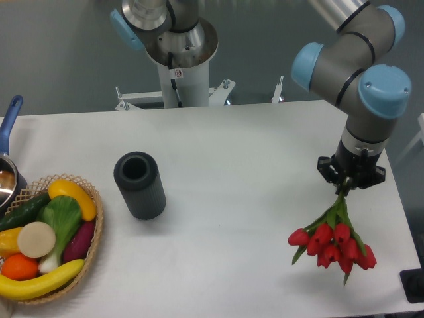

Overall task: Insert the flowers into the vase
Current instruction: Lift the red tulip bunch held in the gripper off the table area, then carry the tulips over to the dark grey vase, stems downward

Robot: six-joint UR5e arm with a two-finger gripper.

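A bunch of red tulips, the flowers (331, 242), hangs heads-down over the right side of the table, green stems pointing up. My gripper (345, 187) is shut on the stem ends, just above the blooms. The vase (139, 185), a dark grey ribbed cylinder, stands upright at the table's centre-left with its round mouth open, far to the left of the gripper.
A wicker basket (93, 228) of vegetables and fruit sits at the front left corner. A metal pot with a blue handle (9, 120) pokes in at the left edge. The arm's base (177, 66) stands behind the table. A black object (413, 286) lies at the front right.
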